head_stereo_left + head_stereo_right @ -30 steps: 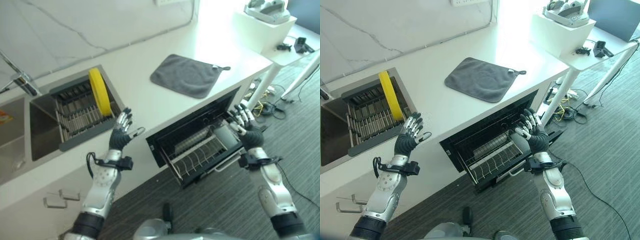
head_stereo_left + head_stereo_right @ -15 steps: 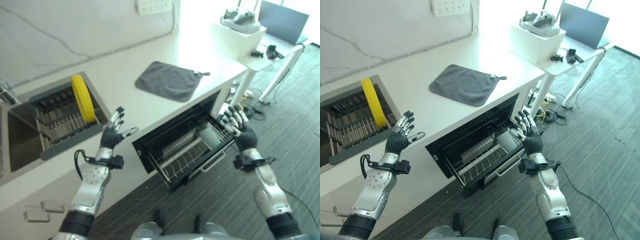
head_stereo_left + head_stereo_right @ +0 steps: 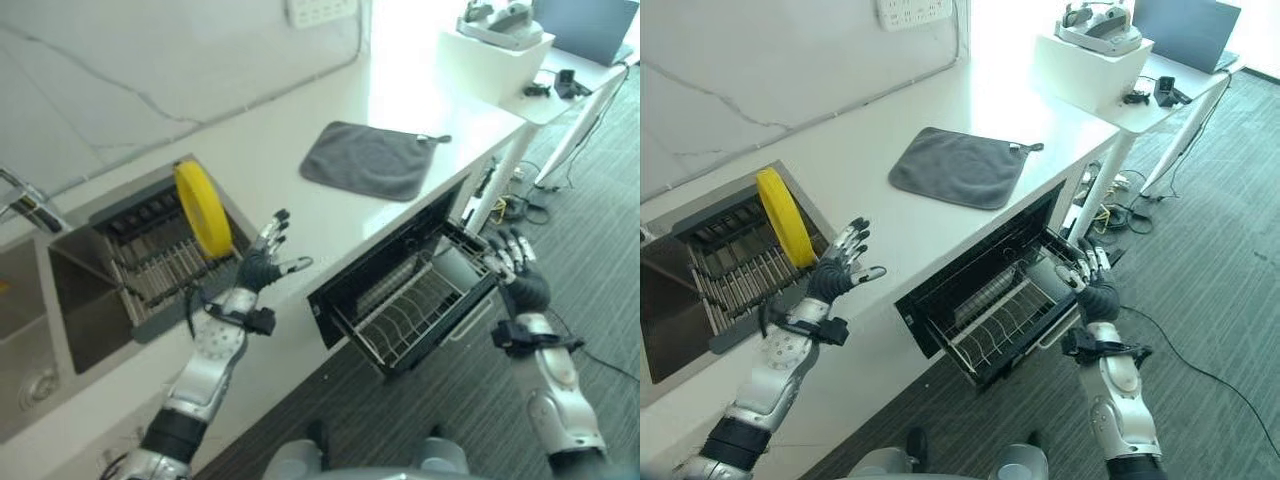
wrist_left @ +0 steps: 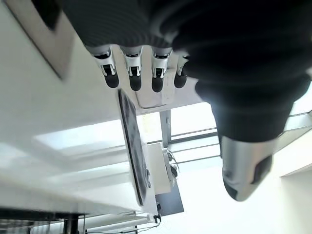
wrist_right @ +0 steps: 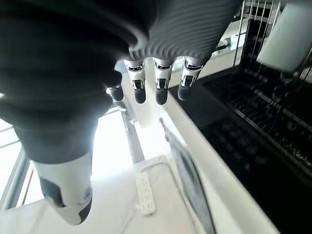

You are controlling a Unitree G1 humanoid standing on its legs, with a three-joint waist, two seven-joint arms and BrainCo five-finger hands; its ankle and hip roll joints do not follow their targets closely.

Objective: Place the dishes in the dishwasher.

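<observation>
A yellow plate (image 3: 201,195) stands on edge in the grey dish rack (image 3: 150,255) set in the sink. The dishwasher (image 3: 385,275) under the counter is open, with its wire rack (image 3: 415,310) pulled out and a white cup (image 3: 462,268) in the rack's right end. My left hand (image 3: 264,268) is raised over the counter edge just right of the dish rack, fingers spread, holding nothing. My right hand (image 3: 520,281) hovers beside the pulled-out rack's right end, fingers straight, empty.
A grey cloth (image 3: 370,158) lies on the white counter (image 3: 290,150). A faucet (image 3: 25,200) stands at the far left. A white side table (image 3: 545,90) with devices stands at the right, cables on the carpet beneath it.
The view has shifted. My left hand has stayed near the yellow plate. My right hand stays by the rack's right end.
</observation>
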